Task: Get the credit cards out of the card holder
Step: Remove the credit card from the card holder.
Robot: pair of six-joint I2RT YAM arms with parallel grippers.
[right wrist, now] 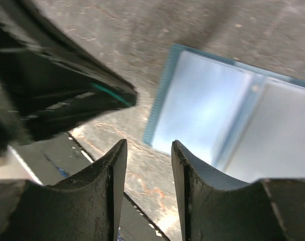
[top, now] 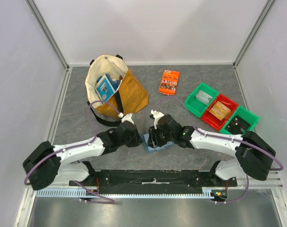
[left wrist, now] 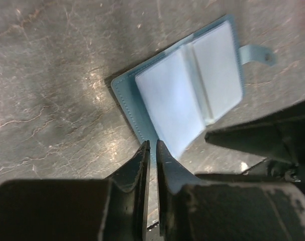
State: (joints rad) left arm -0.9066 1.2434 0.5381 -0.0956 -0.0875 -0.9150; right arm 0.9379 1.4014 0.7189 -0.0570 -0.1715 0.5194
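Observation:
The card holder [top: 157, 147] lies open and flat on the grey table between the two arms. It is light blue [left wrist: 192, 85], with pale clear pockets and a small tab at its far side. No credit cards show in the pockets [right wrist: 207, 108]. My left gripper [left wrist: 152, 145] hovers low at the holder's near corner, its jaws a narrow slit apart with nothing between them. My right gripper [right wrist: 148, 145] hangs open and empty over the holder near its left edge. In the top view the left gripper [top: 142, 140] and the right gripper [top: 152, 141] almost meet.
A tan tote bag [top: 116, 90] with a blue-and-white box [top: 107, 86] inside stands at the back left. An orange printed packet [top: 169, 82] lies behind centre. Green and red bins [top: 191, 108] sit at right, holding small flat items. I cannot tell what these are.

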